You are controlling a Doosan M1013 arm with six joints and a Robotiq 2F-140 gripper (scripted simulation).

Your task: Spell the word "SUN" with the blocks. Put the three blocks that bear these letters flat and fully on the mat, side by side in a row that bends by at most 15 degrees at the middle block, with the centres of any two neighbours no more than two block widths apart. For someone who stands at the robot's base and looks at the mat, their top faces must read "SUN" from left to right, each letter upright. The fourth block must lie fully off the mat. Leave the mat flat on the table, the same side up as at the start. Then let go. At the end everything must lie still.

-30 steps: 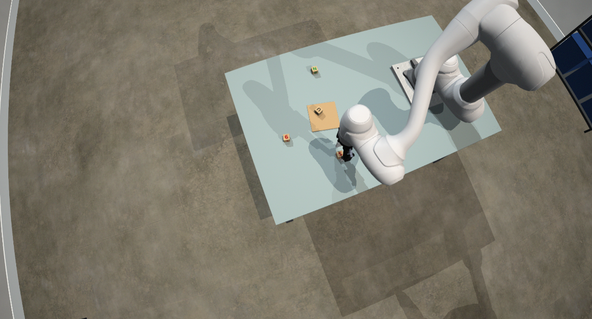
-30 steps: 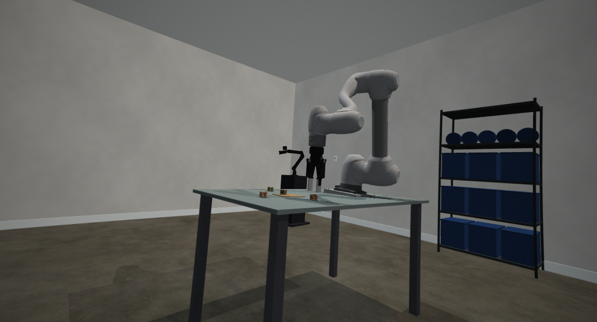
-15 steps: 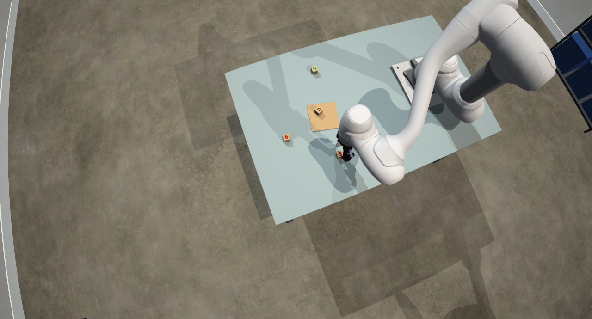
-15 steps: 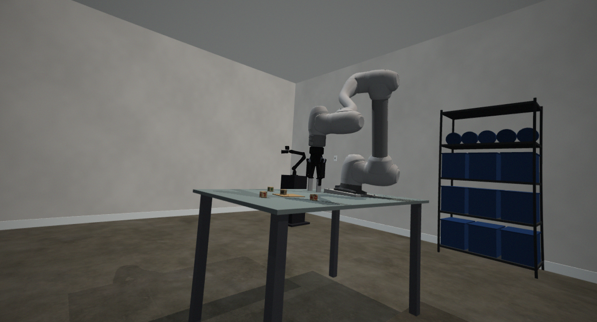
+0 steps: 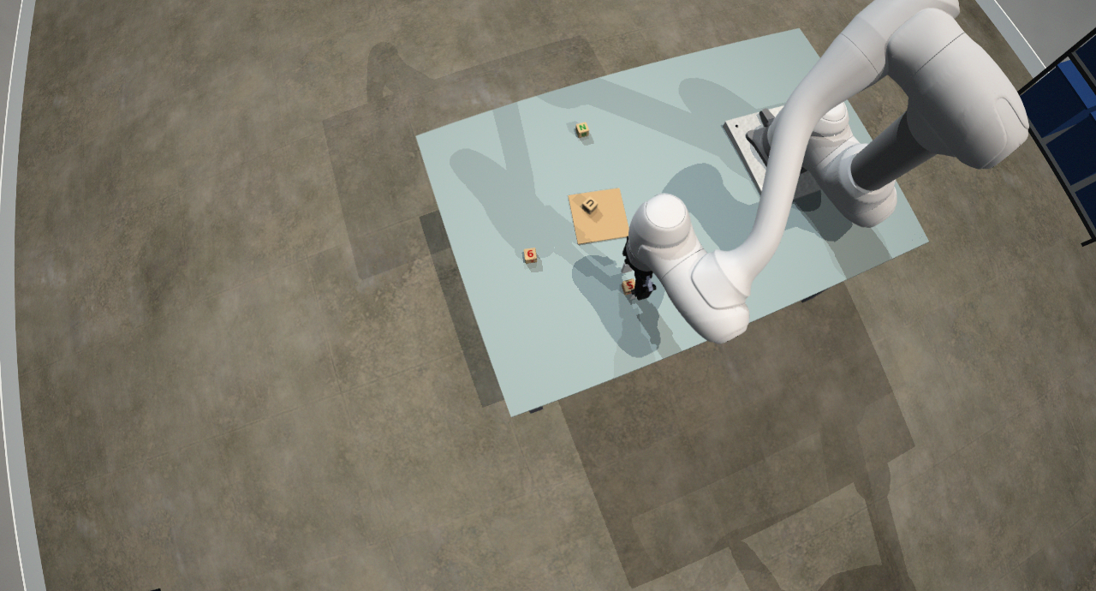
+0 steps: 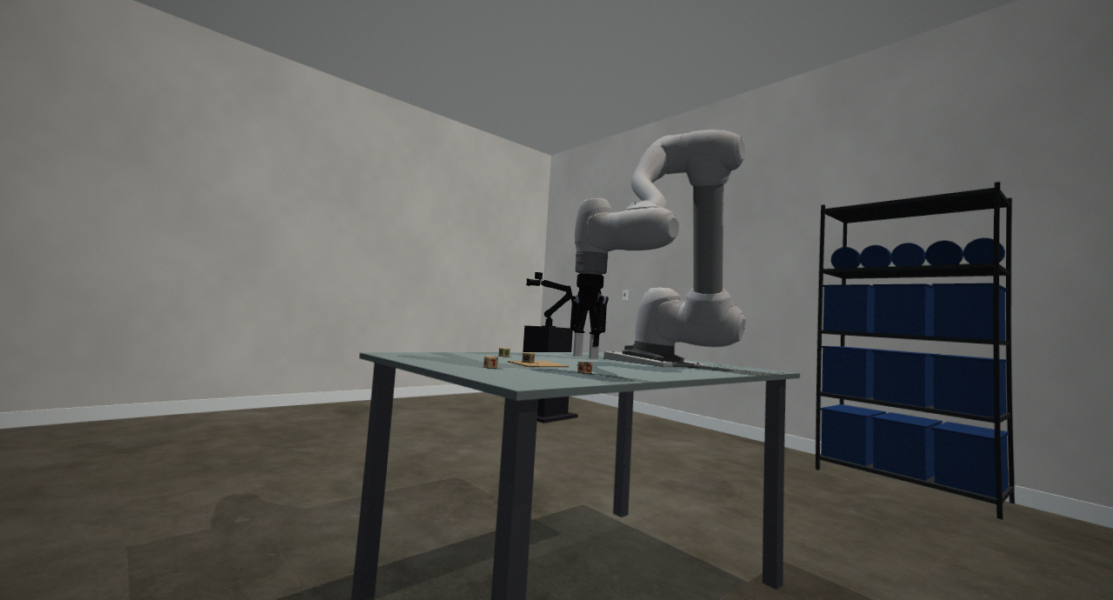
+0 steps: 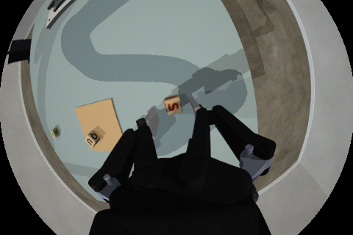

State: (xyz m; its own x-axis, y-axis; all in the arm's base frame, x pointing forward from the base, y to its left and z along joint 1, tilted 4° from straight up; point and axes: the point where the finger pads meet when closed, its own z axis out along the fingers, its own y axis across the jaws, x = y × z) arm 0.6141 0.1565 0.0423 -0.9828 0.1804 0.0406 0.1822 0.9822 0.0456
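My gripper (image 5: 630,283) (image 6: 586,351) (image 7: 173,109) is partly open and empty, just above and around the S block. The S block (image 5: 628,285) (image 6: 584,368) (image 7: 173,105) lies on the table, a red S on top. The U block (image 5: 589,204) (image 6: 529,357) (image 7: 93,138) lies on the orange mat (image 5: 605,227) (image 6: 550,364) (image 7: 107,108), turned askew to the mat's edges, its U opening roughly away from the base. The N block (image 5: 582,129) (image 6: 504,352) (image 7: 55,132), with a green letter, lies off the mat. The block reading 6 (image 5: 530,254) (image 6: 489,362) lies off the mat.
The robot's base plate (image 5: 737,137) (image 7: 66,0) stands at one end of the table (image 5: 490,334) (image 6: 467,375). A small black arm on a pedestal (image 6: 548,337) stands behind the table. A shelf with blue bins (image 6: 898,312) stands to the right in the exterior view.
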